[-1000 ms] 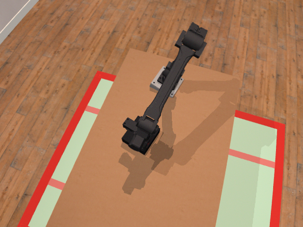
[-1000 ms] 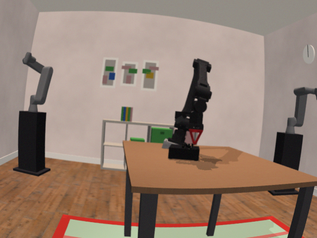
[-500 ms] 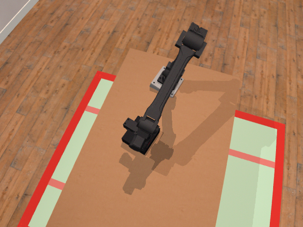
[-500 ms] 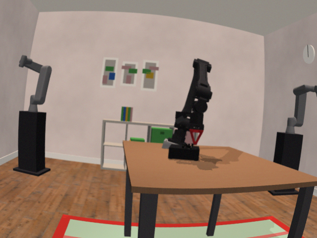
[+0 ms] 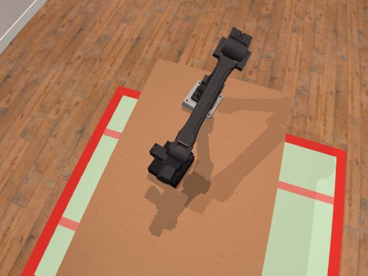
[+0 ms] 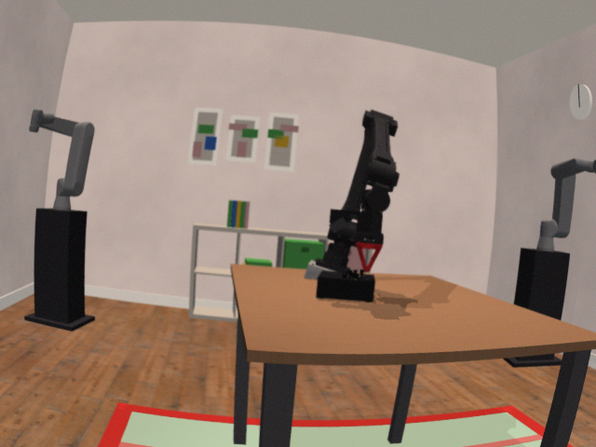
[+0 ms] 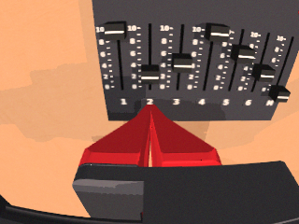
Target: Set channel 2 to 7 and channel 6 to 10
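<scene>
The black lighting desk [image 6: 345, 289] stands on the brown table [image 7: 44, 56] [image 6: 336, 331] [image 5: 118, 214]. In the wrist view it shows several faders with numbered channels. The channel 2 cap [image 7: 149, 75] sits low, near level 2. The channel 6 cap [image 7: 264, 71] sits at a low-middle level. The channel 1 cap [image 7: 112, 29] and the channel 4 cap [image 7: 217, 30] are near the top. My gripper [image 7: 150, 111] [image 6: 367, 269] has red fingers and is shut on nothing. Its tips point at the number 2 label, just below the channel 2 cap. In the top view the wrist hides the desk.
The arm's grey base plate [image 5: 190, 102] is bolted at the table's far end. Other grey arms on black pedestals [image 6: 60, 260] [image 6: 541, 278] and a white shelf [image 6: 216, 269] stand off the table. A red-edged green mat [image 5: 309, 207] lies on the floor.
</scene>
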`<state>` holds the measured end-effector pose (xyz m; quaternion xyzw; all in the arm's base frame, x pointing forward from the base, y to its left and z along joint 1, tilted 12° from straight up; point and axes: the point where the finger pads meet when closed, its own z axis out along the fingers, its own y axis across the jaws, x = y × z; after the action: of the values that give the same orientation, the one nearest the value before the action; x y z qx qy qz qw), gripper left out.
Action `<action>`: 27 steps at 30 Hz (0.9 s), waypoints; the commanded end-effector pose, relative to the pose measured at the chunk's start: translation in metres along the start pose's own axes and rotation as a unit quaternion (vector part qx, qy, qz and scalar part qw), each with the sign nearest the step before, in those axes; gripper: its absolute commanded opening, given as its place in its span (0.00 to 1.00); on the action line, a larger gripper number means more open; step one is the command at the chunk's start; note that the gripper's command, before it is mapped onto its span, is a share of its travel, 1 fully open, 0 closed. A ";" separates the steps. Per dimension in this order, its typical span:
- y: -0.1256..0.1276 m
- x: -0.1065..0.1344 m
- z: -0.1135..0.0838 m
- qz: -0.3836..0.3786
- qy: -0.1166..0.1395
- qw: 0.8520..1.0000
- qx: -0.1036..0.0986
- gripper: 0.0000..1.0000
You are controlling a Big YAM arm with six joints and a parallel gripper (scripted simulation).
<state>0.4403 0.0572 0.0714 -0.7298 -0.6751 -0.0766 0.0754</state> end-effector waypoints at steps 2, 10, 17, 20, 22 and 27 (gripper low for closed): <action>0.012 0.006 -0.010 -0.004 0.000 1.000 -0.019 0.00; 0.012 0.006 -0.010 -0.004 0.000 1.000 -0.019 0.00; 0.012 0.006 -0.009 -0.004 0.000 1.000 -0.019 0.00; 0.010 0.005 -0.005 -0.003 0.000 1.000 -0.015 0.00; 0.006 0.004 0.002 -0.002 -0.001 1.000 -0.008 0.00; 0.007 0.003 0.005 -0.001 -0.001 1.000 -0.008 0.00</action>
<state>0.4405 0.0581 0.0679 -0.7297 -0.6753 -0.0767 0.0752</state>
